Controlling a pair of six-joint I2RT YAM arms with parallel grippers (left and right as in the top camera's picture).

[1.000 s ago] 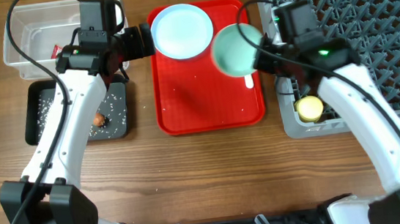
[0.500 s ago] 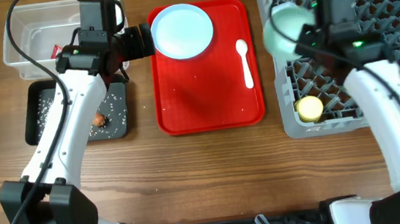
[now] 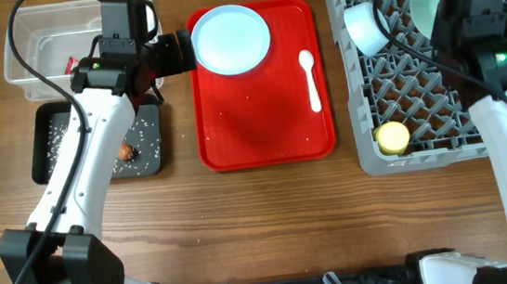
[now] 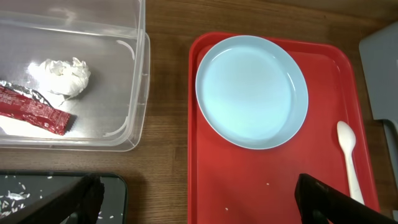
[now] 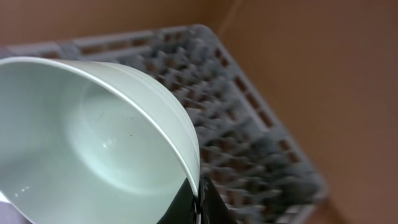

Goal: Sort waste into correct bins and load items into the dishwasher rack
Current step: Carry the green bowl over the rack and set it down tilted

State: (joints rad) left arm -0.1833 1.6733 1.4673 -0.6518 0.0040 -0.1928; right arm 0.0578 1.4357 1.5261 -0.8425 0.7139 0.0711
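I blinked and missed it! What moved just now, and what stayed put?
The right gripper carried the green bowl to the right, from above the red tray to over the grey rack, where it now hangs tilted on edge. It kept hold of the bowl. The left gripper, plate, spoon and yellow cup stayed where they were.

From above, the rack (image 3: pixel 417 98) runs off the top and right edges. The right arm covers all but a pale crescent of the green bowl (image 3: pixel 425 0), and the left arm hides one corner of the tub (image 3: pixel 34 42) and part of the black tray (image 3: pixel 35 135). In the left wrist view the tub and the red wrapper (image 4: pixel 34 112) are cut by the left edge, and the spoon (image 4: pixel 346 138) ends behind a finger (image 4: pixel 329 198) of the left gripper (image 4: pixel 198 183). The right wrist view crops the bowl at left and bottom, blurs the rack behind it, and shows the right gripper (image 5: pixel 199 200) only as a dark sliver at the rim.
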